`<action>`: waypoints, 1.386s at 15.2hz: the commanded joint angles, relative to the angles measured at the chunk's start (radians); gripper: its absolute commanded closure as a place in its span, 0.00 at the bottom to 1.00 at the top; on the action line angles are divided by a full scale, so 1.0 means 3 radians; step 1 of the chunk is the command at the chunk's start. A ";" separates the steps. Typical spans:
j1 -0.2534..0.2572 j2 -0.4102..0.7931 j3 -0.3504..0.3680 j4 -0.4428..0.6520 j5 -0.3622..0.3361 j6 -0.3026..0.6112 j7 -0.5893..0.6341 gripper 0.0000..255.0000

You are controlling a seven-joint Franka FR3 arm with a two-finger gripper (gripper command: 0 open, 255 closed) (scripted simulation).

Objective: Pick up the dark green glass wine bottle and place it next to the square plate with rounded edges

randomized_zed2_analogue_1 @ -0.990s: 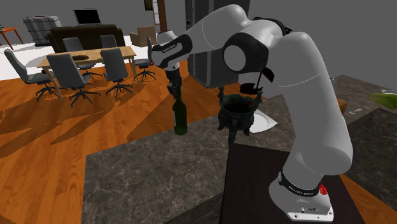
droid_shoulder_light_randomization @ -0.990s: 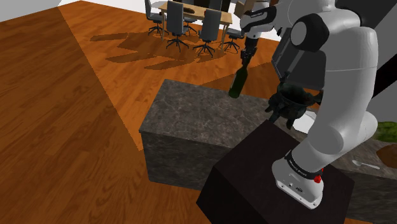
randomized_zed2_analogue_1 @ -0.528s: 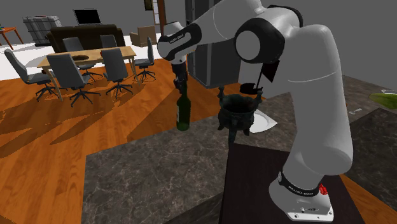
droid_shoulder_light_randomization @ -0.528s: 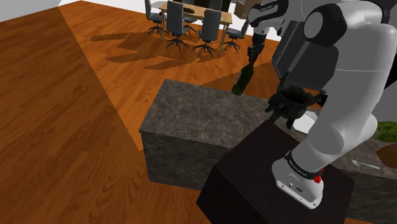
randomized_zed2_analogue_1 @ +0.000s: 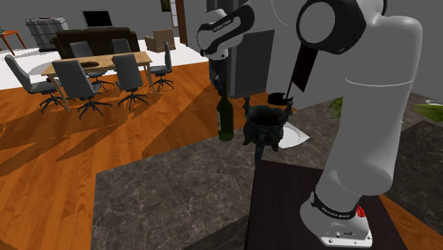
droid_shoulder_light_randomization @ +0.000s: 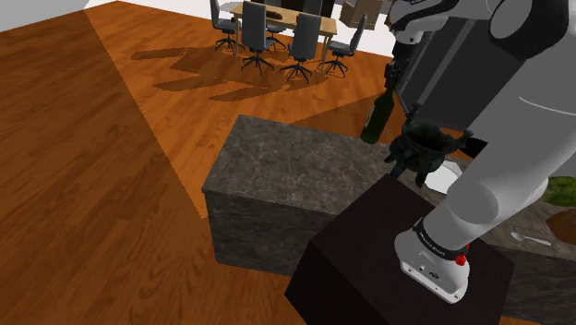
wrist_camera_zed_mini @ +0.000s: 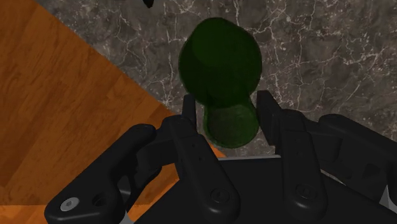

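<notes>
Carried by the all-black two-finger gripper (randomized_zed2_analogue_1: pixel 220 91), the dark green glass wine bottle (randomized_zed2_analogue_1: pixel 226 122) is closing on the dark three-legged metal pot (randomized_zed2_analogue_1: pixel 266 132). A second ago it was hanging well apart from the pot; now it is hanging just beside it, on the side away from the white plate with rounded corners (randomized_zed2_analogue_1: pixel 297 135). The jaws are clamping the bottle's neck, one black finger (wrist_camera_zed_mini: pixel 189 109) on each side, and the body is dangling below them over the grey marbled stone counter (randomized_zed2_analogue_1: pixel 163 192).

Trouble is likeliest at the pot. It is standing between the bottle and the plate, so a straight sweep onward is risking a knock from the bottle's wide body against the pot's rim or handles, tipping one or the other. The grip is also taking only the narrow, smooth neck, so a jolt could be setting the heavy body swinging or sliding through the fingers. The brown wooden floor (wrist_camera_zed_mini: pixel 57 95) is showing close beyond the counter's edge on the bottle's side of the pot, so a drop there could be going over.

Much of the plate is lying hidden behind the pot and the white arm (randomized_zed2_analogue_1: pixel 369 106), making the free space beside it hard to judge. Whether the bottle's base is clearing the counter I cannot tell, and where the pads are meeting the glass is hard to make out.
</notes>
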 commanded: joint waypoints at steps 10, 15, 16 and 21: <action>-0.0178 -0.1010 -0.0228 -0.0627 -0.0442 -0.0260 -0.0298 1.00; -0.0302 -0.1398 -0.0321 -0.0739 -0.0635 -0.0472 -0.0479 1.00; -0.0329 -0.1469 -0.0341 -0.0750 -0.0671 -0.0519 -0.0520 1.00; -0.0469 -0.1778 -0.0439 -0.0741 -0.0839 -0.0766 -0.0752 1.00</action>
